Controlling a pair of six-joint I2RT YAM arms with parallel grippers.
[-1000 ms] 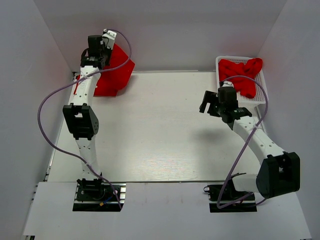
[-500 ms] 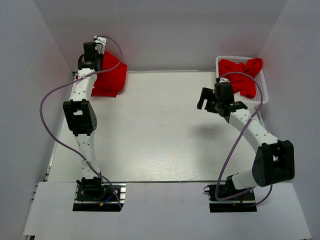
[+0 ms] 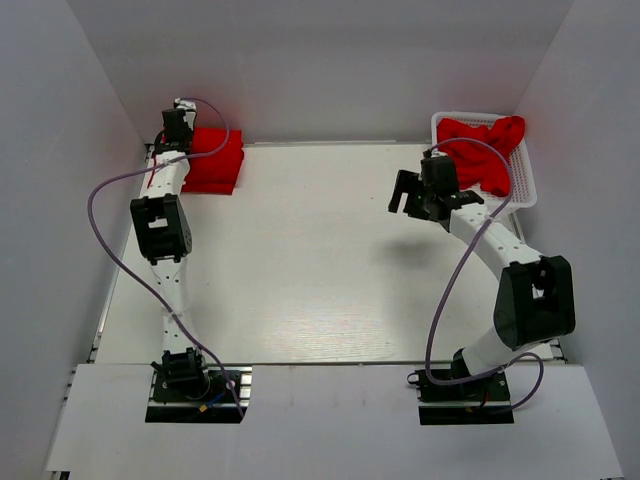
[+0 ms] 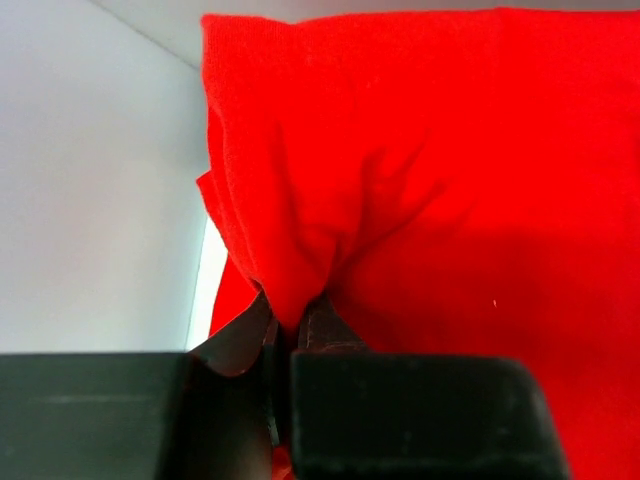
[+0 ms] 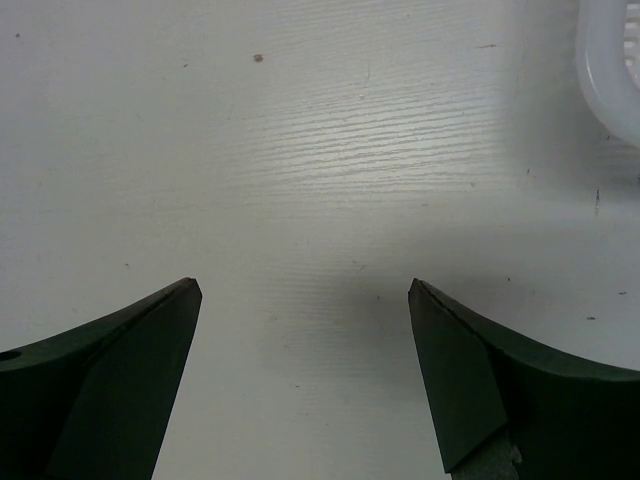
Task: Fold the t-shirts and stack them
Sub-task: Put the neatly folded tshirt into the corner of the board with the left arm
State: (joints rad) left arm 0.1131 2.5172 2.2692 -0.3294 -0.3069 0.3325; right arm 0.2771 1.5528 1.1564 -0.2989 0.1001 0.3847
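At about ten o'clock on the table (image 3: 300,260), in its far-left corner, a folded t-shirt (image 3: 214,160) lies as a compact red rectangle; whether it is one shirt or a small stack I cannot tell. That part of the job looks nearly done, short of letting go. The left arm (image 3: 160,228) reaches out almost straight along the table's left edge toward eleven o'clock. The left gripper (image 4: 290,330) sits at the bundle's left side with its jaws nearly closed on a pinched ridge of the red cloth. Across the bare middle, the right arm (image 3: 490,240) bends at the elbow and leans in toward one o'clock. The right gripper (image 5: 300,330) hangs over plain tabletop with its jaws spread wide and nothing between them. Just beyond it, at about two o'clock, the white mesh basket (image 3: 528,195) holds crumpled t-shirts (image 3: 485,150), unfolded and spilling toward its rim. By my reckoning, those are what remains to fold and stack.
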